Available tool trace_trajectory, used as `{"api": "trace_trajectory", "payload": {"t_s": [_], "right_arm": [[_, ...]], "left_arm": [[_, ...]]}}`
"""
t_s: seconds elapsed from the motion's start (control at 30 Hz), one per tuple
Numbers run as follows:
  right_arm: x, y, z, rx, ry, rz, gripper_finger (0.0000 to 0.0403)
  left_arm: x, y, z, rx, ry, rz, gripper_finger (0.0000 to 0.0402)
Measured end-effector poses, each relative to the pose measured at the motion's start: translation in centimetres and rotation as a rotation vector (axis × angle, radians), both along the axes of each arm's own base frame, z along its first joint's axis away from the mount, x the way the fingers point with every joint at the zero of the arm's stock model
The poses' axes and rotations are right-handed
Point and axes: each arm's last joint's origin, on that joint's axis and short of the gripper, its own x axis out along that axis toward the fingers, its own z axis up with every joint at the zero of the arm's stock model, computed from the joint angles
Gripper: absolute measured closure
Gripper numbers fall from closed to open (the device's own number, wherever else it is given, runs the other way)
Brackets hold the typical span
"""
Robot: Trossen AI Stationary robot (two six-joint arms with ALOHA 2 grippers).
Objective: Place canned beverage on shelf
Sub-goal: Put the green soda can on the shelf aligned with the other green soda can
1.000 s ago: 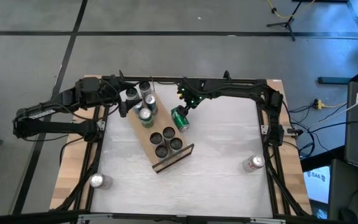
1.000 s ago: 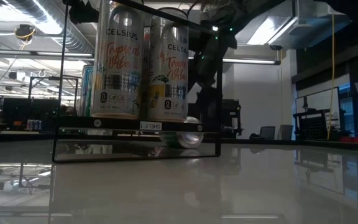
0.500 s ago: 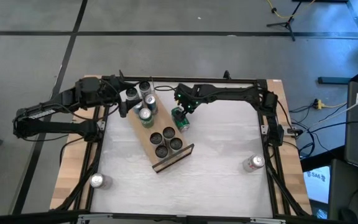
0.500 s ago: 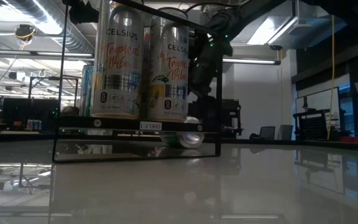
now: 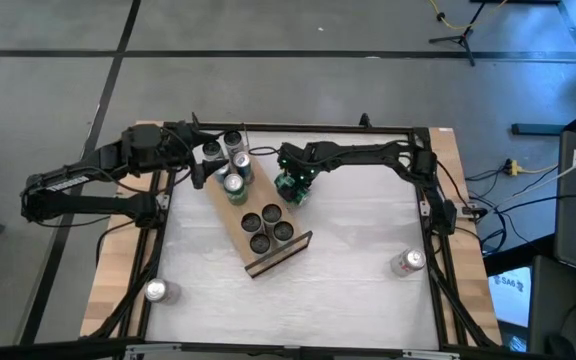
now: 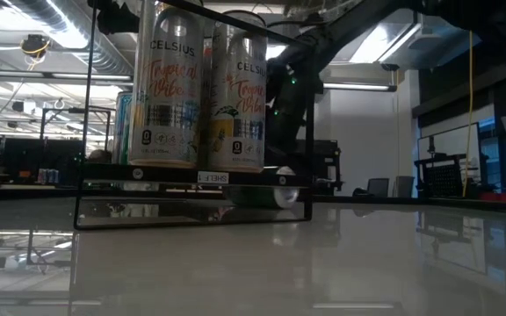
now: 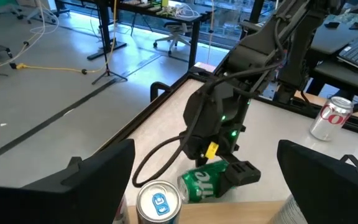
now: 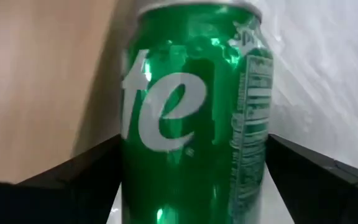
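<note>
Right wrist view shows the green aluminium soda can (image 8: 191, 112) lying toppled beside the light-wood shelf (image 5: 230, 212), lengthwise between the right gripper's (image 5: 293, 188) spread, empty fingers (image 8: 316, 180).

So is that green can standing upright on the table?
No, the green can lies on its side beside the shelf, between the right gripper's open fingers.
</note>
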Motion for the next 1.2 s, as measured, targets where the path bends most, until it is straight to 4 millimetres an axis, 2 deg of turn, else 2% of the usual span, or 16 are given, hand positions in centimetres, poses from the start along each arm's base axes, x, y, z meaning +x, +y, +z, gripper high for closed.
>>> {"api": "trace_trajectory", "payload": {"t_s": [0.17, 0.4, 0.63, 0.8, 0.97, 1.2], "right_arm": [[0.1, -0.1, -1.3, 0.007, 0.033, 0.002, 0.0036], [0.2, -0.1, -1.7, -0.008, 0.044, 0.016, 0.0040], [0.1, -0.2, -1.7, -0.024, 0.051, 0.016, 0.0113], [0.1, -0.2, -1.5, -0.038, 0.046, 0.058, 0.0116], [-0.5, -0.9, 0.1, -0.073, 0.016, 0.097, 0.0116], [-2.6, -2.6, 3.0, -0.142, 0.047, 0.100, 0.0111]], "left_arm": [[0.0, 0.0, 0.0, -0.002, 0.005, -0.001, 0.0019], [0.0, 0.0, -0.1, -0.002, 0.006, 0.000, 0.0019], [0.0, 0.0, -0.1, -0.002, 0.006, 0.000, 0.0019], [0.0, 0.0, -0.1, -0.002, 0.007, 0.000, 0.0019], [0.0, 0.0, -0.1, -0.002, 0.008, 0.000, 0.0019], [0.0, 0.0, -0.1, -0.003, 0.009, 0.000, 0.0019]]}}
